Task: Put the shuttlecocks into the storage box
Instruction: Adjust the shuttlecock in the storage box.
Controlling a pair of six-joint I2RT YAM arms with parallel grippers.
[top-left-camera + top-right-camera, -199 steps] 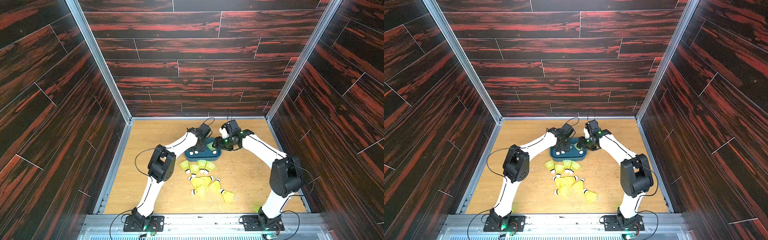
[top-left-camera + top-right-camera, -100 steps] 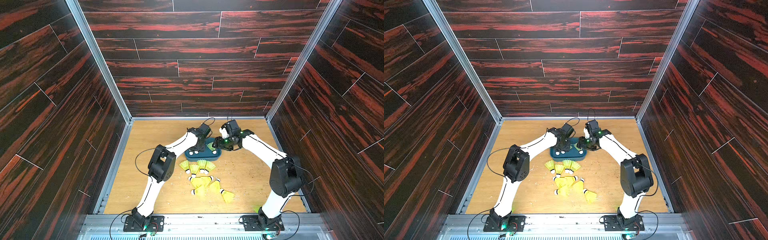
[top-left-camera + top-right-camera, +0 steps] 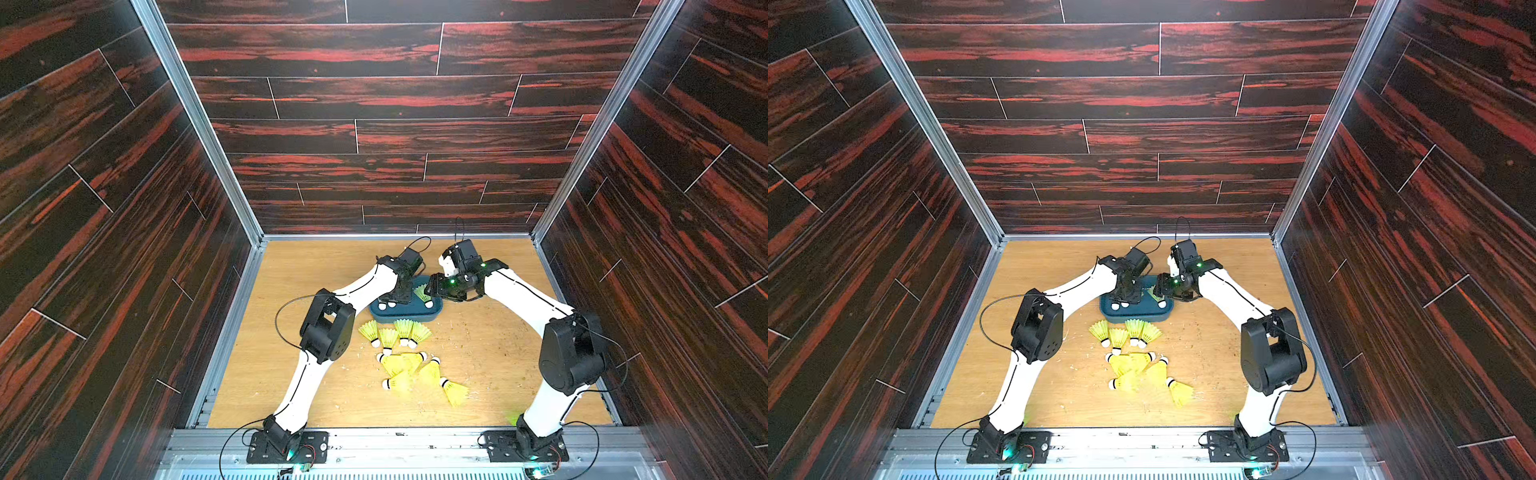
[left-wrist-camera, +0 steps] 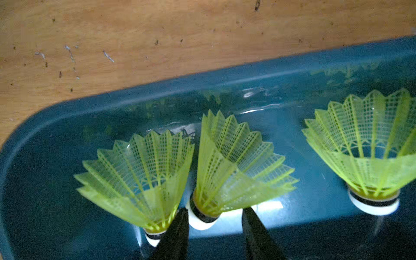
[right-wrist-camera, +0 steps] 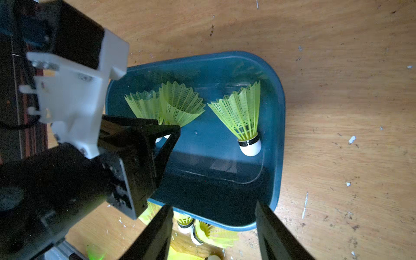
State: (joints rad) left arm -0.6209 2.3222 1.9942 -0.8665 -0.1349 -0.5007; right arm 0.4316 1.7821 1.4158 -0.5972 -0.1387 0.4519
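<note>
Here, in both top views, the left gripper (image 3: 394, 296) and the right gripper (image 3: 1160, 289) are hanging over the storage box (image 3: 405, 318). The left jaws are dipping inside it and the right jaws are hovering just beside them. Loose shuttlecocks (image 3: 405, 365) are lying on the wooden table (image 3: 498, 353) outside the box, apart from both sets of jaws. The four nearest the box are pointing their white corks away from it.

In the left wrist view, the left jaws are standing partly spread around the cork of the middle shuttlecock (image 4: 227, 162). One finger (image 4: 177, 227) is sitting right against it and the other is standing just clear. Its long axis is slanting away from the jaws to the right, skirt fanning out ahead. A second shuttlecock (image 4: 139, 177) is lying just outside one finger and a third shuttlecock (image 4: 371, 157) is lying further off on the other side, both with their skirts away from the jaws.

In the right wrist view, the right jaws are standing wide apart, holding nothing, over the box's rim. Ahead of them a lone shuttlecock (image 5: 240, 112) is lying inside, cork toward the jaws, skirt away.
</note>
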